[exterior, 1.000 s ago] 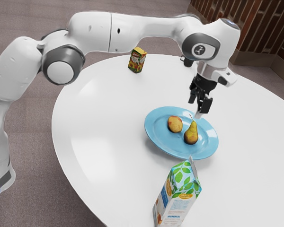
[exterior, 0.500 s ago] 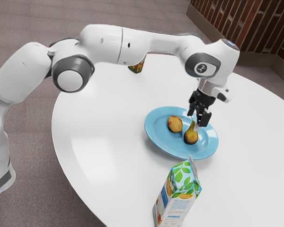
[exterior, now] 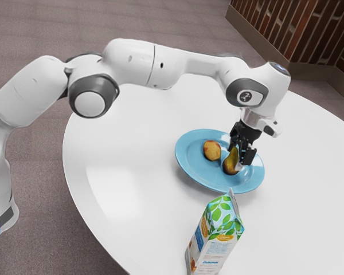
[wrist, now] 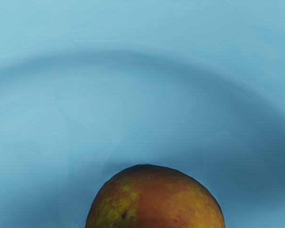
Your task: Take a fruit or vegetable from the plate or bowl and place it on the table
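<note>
- Floor (exterior: 46, 240), grey-brown, lying beyond and below the bench edge.
- Robot arm (exterior: 132, 63), white with dark grey joints; enters at the exterior view's left, a blue light low on it, and reaches over the bench.
- Bench (exterior: 120, 166), white, glossy, with a curved edge; carries the plate and the carton.
- Plate (exterior: 185, 141), blue, round, with a raised rim; holds two fruits.
- Round fruit (exterior: 212, 150), yellow with a reddish tint; on the plate, near the pear but apart from it.
- Carton (exterior: 214, 238), with green leaves, an orange label and a blue panel; upright on the bench, near the plate.
- Pear (exterior: 229, 167), yellow-green above and brown-orange below; on the plate, partly hidden by the gripper. The wrist view shows its mottled, rounded lower part against the blue plate.
- Gripper (exterior: 238, 157), black, two-fingered; low over the plate, its fingers spread apart with the pear between them. Whether either finger touches the pear, cannot tell.
- Wall (exterior: 286, 28), reddish brown brick, with a brown baseboard; behind the bench.
</note>
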